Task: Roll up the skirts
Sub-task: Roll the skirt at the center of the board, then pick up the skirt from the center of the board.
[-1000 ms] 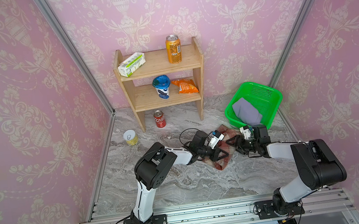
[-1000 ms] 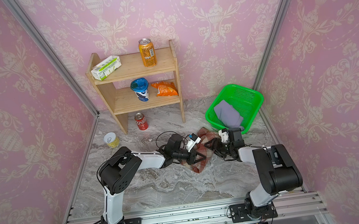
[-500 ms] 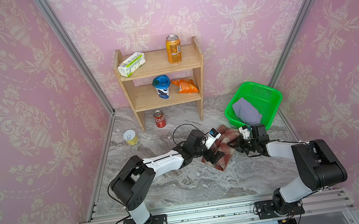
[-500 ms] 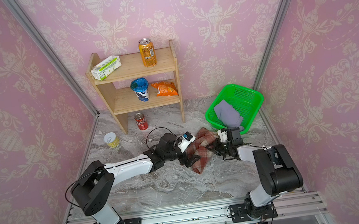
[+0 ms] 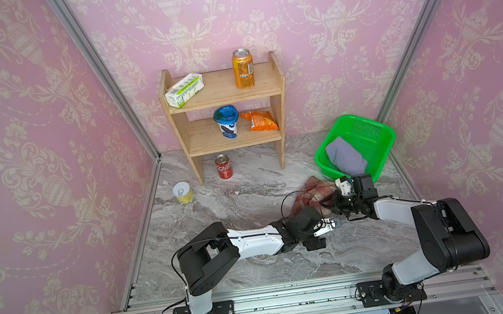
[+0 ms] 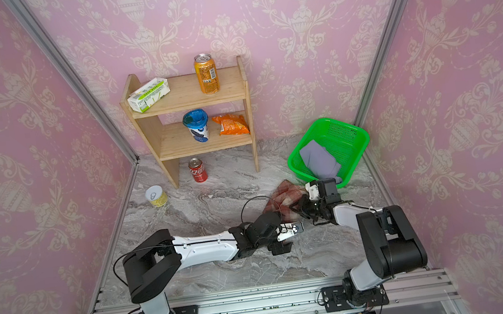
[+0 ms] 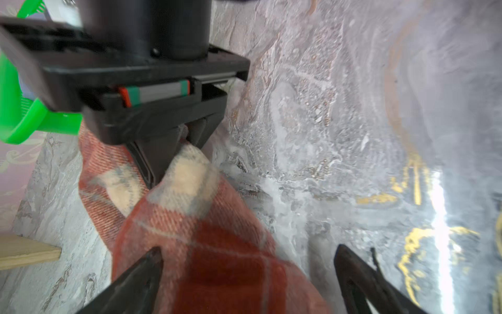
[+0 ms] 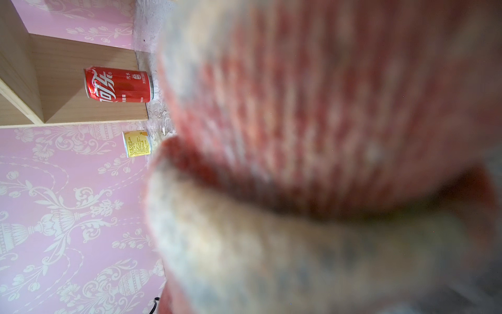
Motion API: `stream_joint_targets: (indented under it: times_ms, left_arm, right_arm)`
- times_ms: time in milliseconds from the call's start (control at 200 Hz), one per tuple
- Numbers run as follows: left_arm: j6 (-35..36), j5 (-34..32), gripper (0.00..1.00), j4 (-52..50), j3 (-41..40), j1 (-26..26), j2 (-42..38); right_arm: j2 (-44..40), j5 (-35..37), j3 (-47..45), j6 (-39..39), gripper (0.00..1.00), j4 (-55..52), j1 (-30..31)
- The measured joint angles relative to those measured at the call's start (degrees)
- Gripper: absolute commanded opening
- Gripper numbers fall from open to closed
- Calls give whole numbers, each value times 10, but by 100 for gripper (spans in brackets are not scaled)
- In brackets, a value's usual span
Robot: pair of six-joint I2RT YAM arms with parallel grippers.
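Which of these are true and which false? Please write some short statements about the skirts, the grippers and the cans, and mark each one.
1. The lavender-grey skirt lies in the green basket. True.
2. The right gripper is open. False: it is shut on the plaid skirt.
3. The left gripper is open. True.
4. The red can stands on the top board of the shelf. False: it stands on the table, under the shelf; the orange can is on top.
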Motion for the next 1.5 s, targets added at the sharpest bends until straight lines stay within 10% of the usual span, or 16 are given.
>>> stream_joint_targets:
  times_ms: [250,370,455,525,726,1501]
  left_arm:
    - [-2,-83,90,-29,87,-3,72]
    - [-14,-132,33,-27,99,-6,84]
    - [-26,-154,19,-24,99,-6,84]
    - [-47,-154,10,-23,99,-5,84]
    - [-137,-83,9,-9,66,43,54]
    - [-482,275,10,173,-16,157,49]
  right_arm:
    - [-13,23,0,-2,0,-9,-7]
    - [-18,26,0,-4,0,-17,-9]
    - [-22,25,-1,-9,6,-20,-13]
    - [-24,20,-2,-14,33,-21,-19]
    - [-58,2,-4,-34,99,-50,-31]
    - [-52,-52,-57,23,100,19,-35]
